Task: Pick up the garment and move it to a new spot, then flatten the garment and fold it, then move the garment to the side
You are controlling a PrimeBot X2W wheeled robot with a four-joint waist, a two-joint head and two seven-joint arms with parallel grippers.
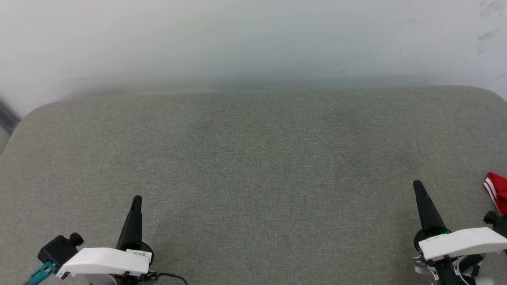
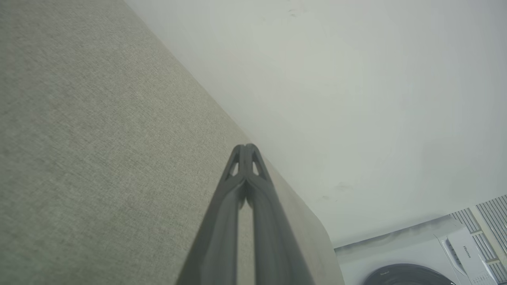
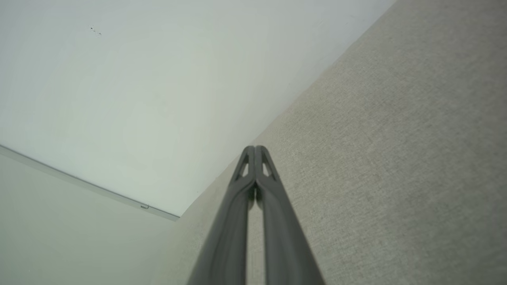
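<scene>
In the head view, the garment (image 1: 498, 193) pokes in as a red, white-striped corner at the far right edge of the grey worktop (image 1: 253, 158). It lies just right of the right end effector (image 1: 418, 185), so that arm is nearer. Too little of it shows to judge its long axis. The left end effector (image 1: 137, 198) sits well apart.

In the left wrist view, the fingers are pinched together and empty, and a white appliance (image 2: 463, 249) reads "Hisense".

In the right wrist view, the fingers are likewise closed on nothing.

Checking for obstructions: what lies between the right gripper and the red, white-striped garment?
Head view: bare grey woven surface between right gripper and red garment.
</scene>
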